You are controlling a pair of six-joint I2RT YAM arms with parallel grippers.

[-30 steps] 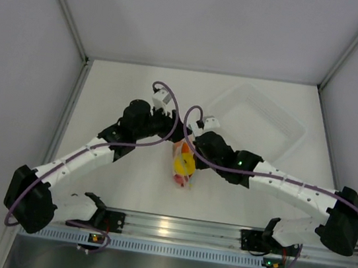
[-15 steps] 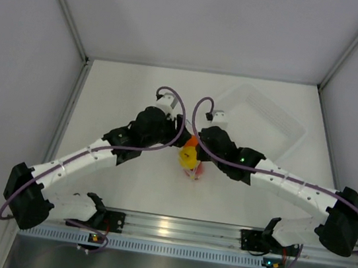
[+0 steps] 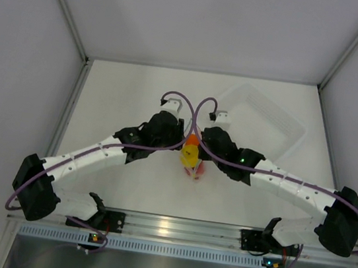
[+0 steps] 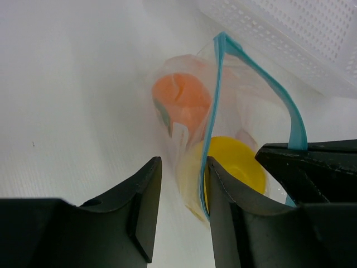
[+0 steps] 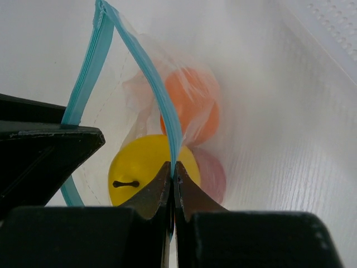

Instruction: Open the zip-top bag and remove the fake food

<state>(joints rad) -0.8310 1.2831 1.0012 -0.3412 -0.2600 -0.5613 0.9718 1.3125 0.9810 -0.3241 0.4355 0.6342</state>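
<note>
on the white table point(image 3: 124, 99), the right gripper point(image 5: 172, 172) was clamped on the zip-top bag point(image 5: 146, 78) strip; the left gripper point(image 4: 184, 170) stood apart at the opposite lip, with the fake food point(image 4: 181, 100) inside.

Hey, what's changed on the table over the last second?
The left end effector swung in to the zip-top bag, open around one zip edge. The bag shifted slightly toward the tray. The right end effector stays shut on the other edge; the tray hasn't moved.

One zip-top bag point(image 5: 158, 92); three toy fruits point(image 3: 191, 154): one yellow fruit point(image 5: 142, 162), one orange fruit point(image 5: 192, 103), one red fruit point(image 5: 211, 173); one clear tray point(image 3: 261, 115); two robot arms point(image 3: 96, 156).
</note>
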